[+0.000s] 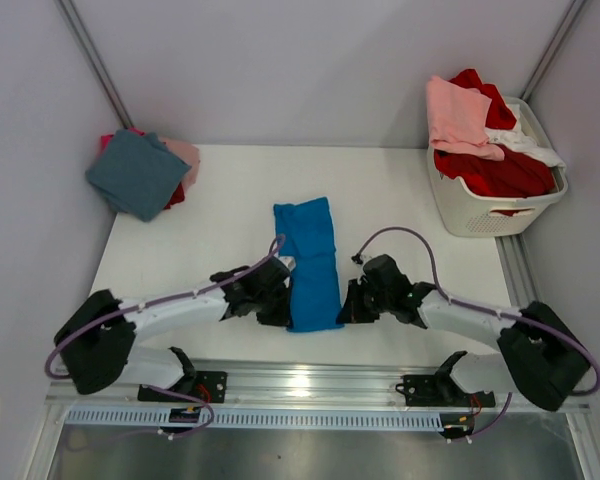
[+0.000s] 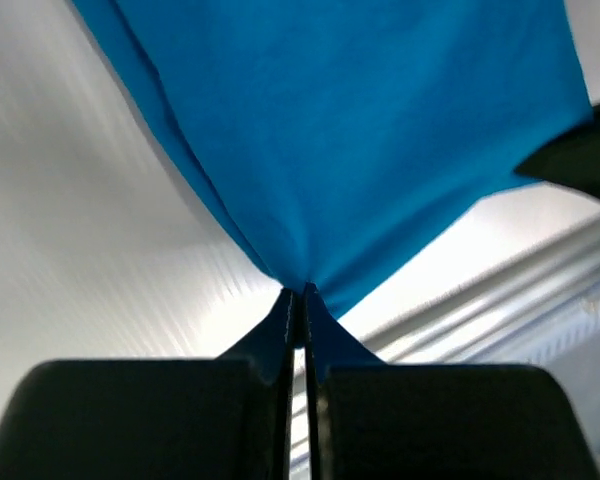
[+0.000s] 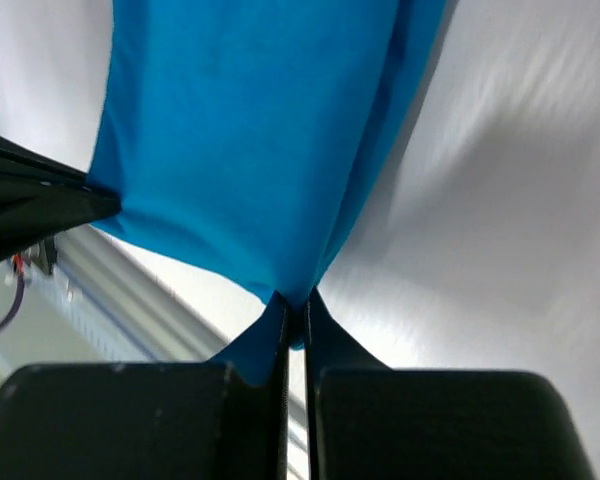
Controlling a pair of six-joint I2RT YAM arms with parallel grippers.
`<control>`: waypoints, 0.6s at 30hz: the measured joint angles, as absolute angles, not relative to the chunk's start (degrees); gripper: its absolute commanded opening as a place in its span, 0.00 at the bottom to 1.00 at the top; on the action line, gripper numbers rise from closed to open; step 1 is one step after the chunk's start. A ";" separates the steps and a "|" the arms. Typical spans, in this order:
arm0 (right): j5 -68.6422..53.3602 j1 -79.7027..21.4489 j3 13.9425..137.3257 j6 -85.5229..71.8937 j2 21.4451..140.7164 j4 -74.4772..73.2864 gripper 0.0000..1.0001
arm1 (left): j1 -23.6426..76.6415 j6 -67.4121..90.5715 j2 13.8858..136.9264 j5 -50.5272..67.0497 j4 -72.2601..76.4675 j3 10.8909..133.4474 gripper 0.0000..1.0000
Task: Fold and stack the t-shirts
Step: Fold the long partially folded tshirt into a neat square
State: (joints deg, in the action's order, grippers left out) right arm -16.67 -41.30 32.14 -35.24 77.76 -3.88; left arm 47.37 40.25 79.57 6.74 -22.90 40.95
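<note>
From above, the bright blue cloth t-shirt (image 1: 310, 262), folded into a long strip, lies on the white table (image 1: 210, 215) between the left gripper (image 1: 283, 300) and the right gripper (image 1: 348, 303), one at each near corner.

Left wrist: the fingers are pressed together, pinching the shirt's corner, and the cloth fans out ahead of them.

Right wrist: the fingers likewise pinch the other corner, with the cloth spreading forward.

I see the bright blue cloth t-shirt (image 1: 310, 262) at frame centre, left gripper (image 1: 283, 292) at its lower-left corner, right gripper (image 1: 348, 303) at lower right. A folded teal-topped cloth stack (image 1: 140, 172) sits upper left; white slatted plastic laundry basket (image 1: 480, 215) upper right.
</note>
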 measured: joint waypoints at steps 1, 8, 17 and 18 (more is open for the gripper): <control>-17.21 -41.65 30.70 -35.66 75.26 -5.21 0.00 | 49.32 41.30 77.17 6.70 -23.31 39.62 0.01; -20.80 -43.57 22.39 -40.73 53.36 -14.63 0.00 | 57.25 50.30 62.59 7.66 -24.64 32.97 0.01; -18.52 -43.66 29.50 -39.90 51.03 -22.63 0.00 | 57.60 52.07 59.75 4.34 -30.44 38.37 0.01; -17.85 -43.59 31.11 -38.96 52.51 -23.24 0.00 | 57.58 51.79 60.27 3.25 -31.66 39.88 0.01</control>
